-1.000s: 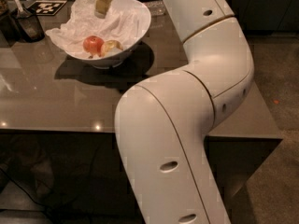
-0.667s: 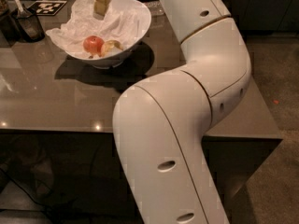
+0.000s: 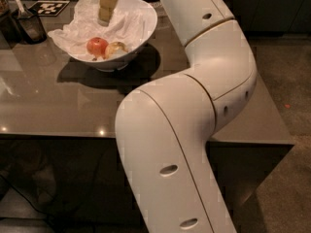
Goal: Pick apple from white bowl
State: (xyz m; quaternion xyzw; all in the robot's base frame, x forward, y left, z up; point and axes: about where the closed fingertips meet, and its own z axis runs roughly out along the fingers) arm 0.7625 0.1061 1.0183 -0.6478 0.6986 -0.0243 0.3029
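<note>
The apple [image 3: 97,46], small, red and glossy, lies in the white bowl [image 3: 146,29] at the table's back left, next to a pale tan object [image 3: 115,48]. The bowl is wide, with a smooth rim. My gripper [image 3: 108,5] hangs from the top edge of the camera view, just above the bowl's inside. It is behind the apple, slightly to its right, and not touching it. Only its beige tip shows; the rest is cut off by the frame. My large white arm [image 3: 194,96] sweeps from the bottom centre up to the gripper.
A dark cup [image 3: 28,24] with a utensil in it stands left of the bowl. A black-and-white marker tag [image 3: 48,7] lies behind it. The glossy grey table [image 3: 58,106] ends at a front edge near mid-frame and a right edge behind my arm.
The arm's big lower links have shifted slightly to the left. The gripper stays over the bowl, and the apple and bowl have not moved.
</note>
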